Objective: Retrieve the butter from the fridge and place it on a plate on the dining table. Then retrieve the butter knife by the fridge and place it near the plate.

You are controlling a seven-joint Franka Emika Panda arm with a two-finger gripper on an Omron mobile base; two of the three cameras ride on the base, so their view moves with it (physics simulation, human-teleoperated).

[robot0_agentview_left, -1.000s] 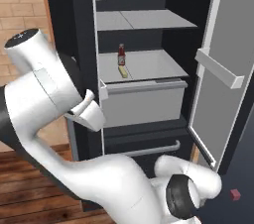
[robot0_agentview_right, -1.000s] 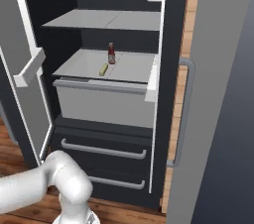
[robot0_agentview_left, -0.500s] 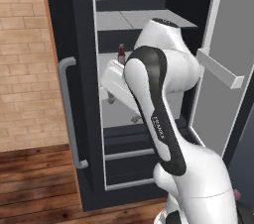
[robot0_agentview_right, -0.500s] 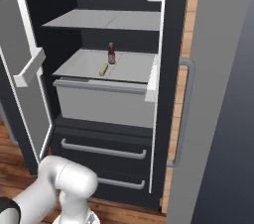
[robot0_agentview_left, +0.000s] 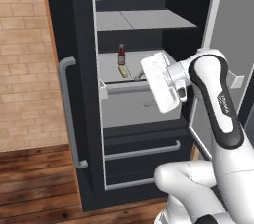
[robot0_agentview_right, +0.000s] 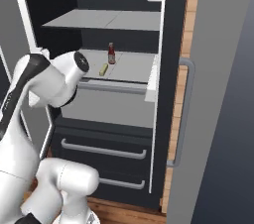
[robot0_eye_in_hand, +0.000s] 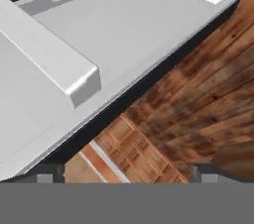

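While the fridge [robot0_agentview_left: 84, 94] stands with both doors swung open, the butter [robot0_agentview_left: 122, 71] lies on a grey shelf at the upper middle of the left base frame, just below a small red bottle [robot0_agentview_left: 121, 54]. From the right base camera, the butter [robot0_agentview_right: 103, 69] sits at upper centre, with the bottle [robot0_agentview_right: 111, 53] just above and right of it. At the bottom of the hand frame, the gripper [robot0_eye_in_hand: 127, 172] is spread wide, its two dark fingertips [robot0_eye_in_hand: 48, 172] far apart near the lower corners. Nothing is between them. Beyond them, an open grey fridge door panel crosses the upper left, and wooden floor fills the right.
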